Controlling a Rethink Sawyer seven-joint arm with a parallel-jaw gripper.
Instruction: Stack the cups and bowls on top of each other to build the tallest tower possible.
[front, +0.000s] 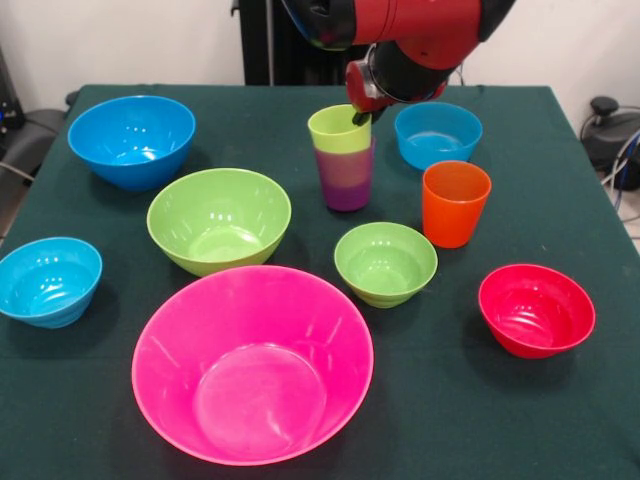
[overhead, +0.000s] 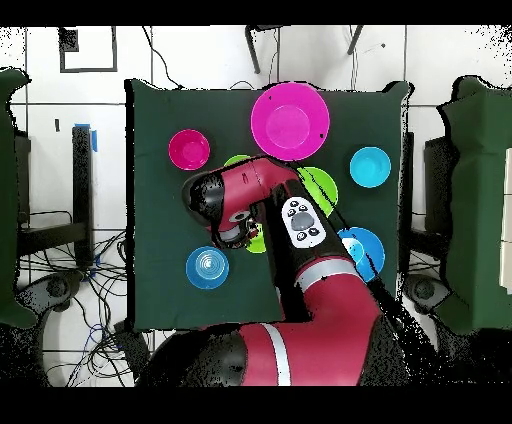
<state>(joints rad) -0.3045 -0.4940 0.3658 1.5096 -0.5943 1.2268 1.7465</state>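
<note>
The lime green cup (front: 339, 130) sits nested in the purple cup (front: 347, 178) at the middle back of the table. My gripper (front: 361, 116) is at the right rim of the lime cup; whether it holds the rim does not show. The orange cup (front: 455, 203) stands alone to the right. The bowls stand apart, none nested: huge pink (front: 252, 360), large green (front: 219, 220), large blue (front: 132, 140), small green (front: 385, 262), red (front: 535, 310), and small light-blue ones at the left (front: 48, 280) and at the back (front: 437, 133). In the overhead view the arm covers the orange cup and part of the lime cup.
The dark green table (front: 560, 200) carries everything. In the overhead view the pink bowl (overhead: 290, 120), the red bowl (overhead: 188, 149) and two light-blue bowls (overhead: 370, 167) (overhead: 207, 267) show around the arm. Cables and equipment lie beyond the table's edges.
</note>
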